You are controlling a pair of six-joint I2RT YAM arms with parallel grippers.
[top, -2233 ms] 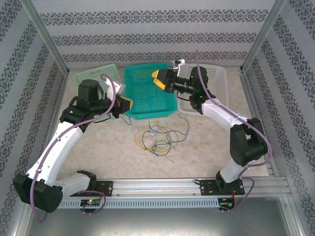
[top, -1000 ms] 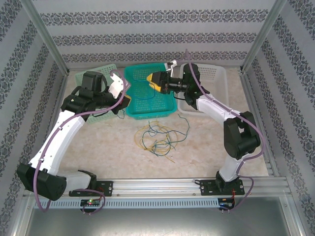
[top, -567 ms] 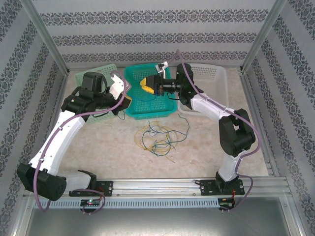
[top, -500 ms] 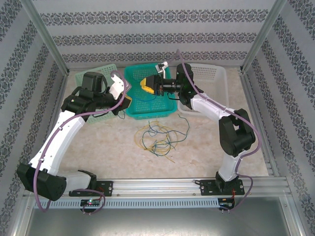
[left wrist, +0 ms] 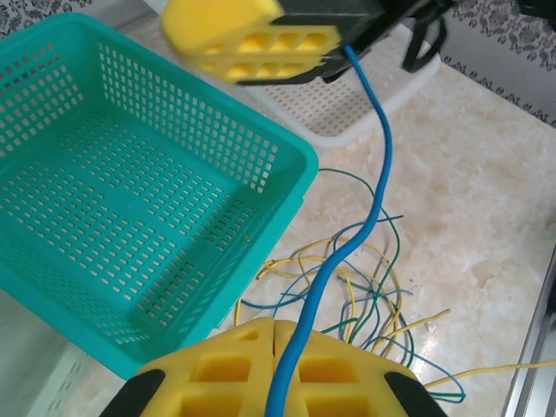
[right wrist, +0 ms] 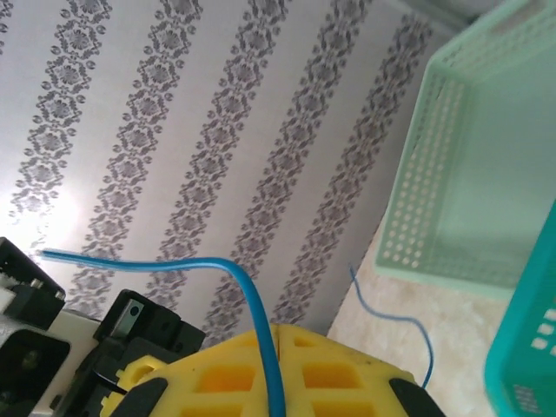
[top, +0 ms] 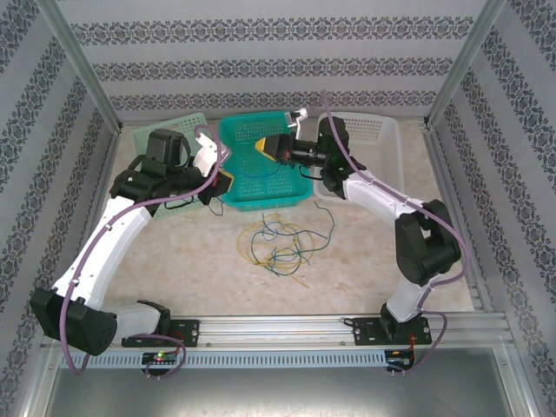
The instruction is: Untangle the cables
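While doubly clamped, blue cable [left wrist: 385, 174], near-left to far-right

Marbled beige surface [top: 365, 252] has three mesh baskets at the back: light green basket [top: 187, 124] left of the left fingers [top: 224, 181], teal basket [top: 265, 198] under the right fingers [top: 261, 144], white basket [top: 378, 130] off to their right. The loose cables [top: 276, 243] are piled nearer than both.
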